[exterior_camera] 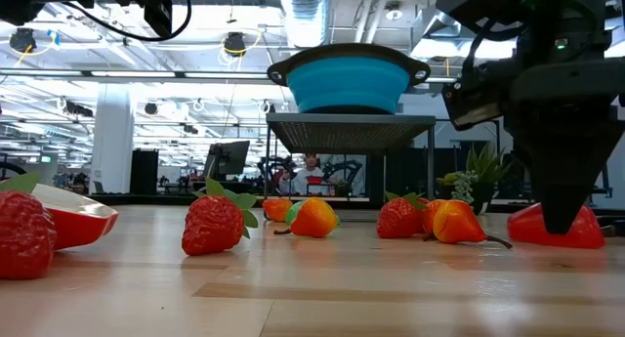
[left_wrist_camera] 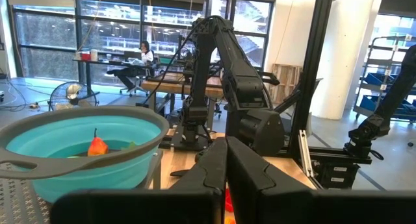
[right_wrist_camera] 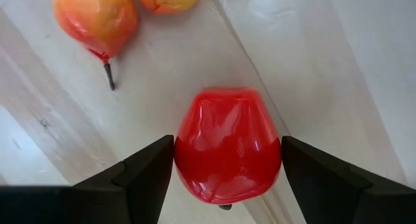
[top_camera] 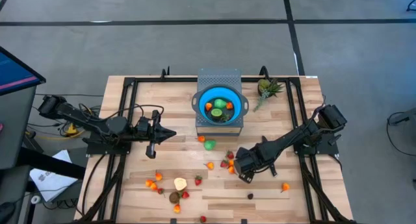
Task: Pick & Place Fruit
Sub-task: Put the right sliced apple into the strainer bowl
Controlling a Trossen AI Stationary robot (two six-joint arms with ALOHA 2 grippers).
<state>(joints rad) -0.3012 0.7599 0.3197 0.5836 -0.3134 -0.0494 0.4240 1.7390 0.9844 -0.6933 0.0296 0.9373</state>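
Right gripper [right_wrist_camera: 227,169]: low at the table, jaws spread wide, one dark finger on each side of a glossy red fruit [right_wrist_camera: 227,146] that lies on the wood. Fingers stand just beside the fruit's flanks; whether they press on it cannot be told. In the high view this gripper [top_camera: 243,167] sits in the middle-right part of the table, near a small cluster of red and orange pieces.

Left gripper [top_camera: 170,134]: jaws fully closed, nothing between them, raised above the table on its left half and pointing toward the bowl.

Blue bowl [top_camera: 203,100]: stands on a grey perforated stand [top_camera: 220,76] at the far middle of the table; holds an orange piece, a green piece and a few more.

Orange fruit [right_wrist_camera: 97,16]: with a short dark stem, on the wood near the red fruit, not touching it.

Loose fruit on the table: a green piece [top_camera: 209,145] just in front of the stand; strawberries and orange pieces [top_camera: 153,183] toward the near-left corner, beside a pale yellow piece [top_camera: 180,184] and a brown one [top_camera: 174,197]; a lone orange piece [top_camera: 285,186] on the right.

Potted succulent [top_camera: 267,88]: spiky green leaves, far right of the bowl.

Table [top_camera: 273,204]: light wood planks, black frame rails along the sides.
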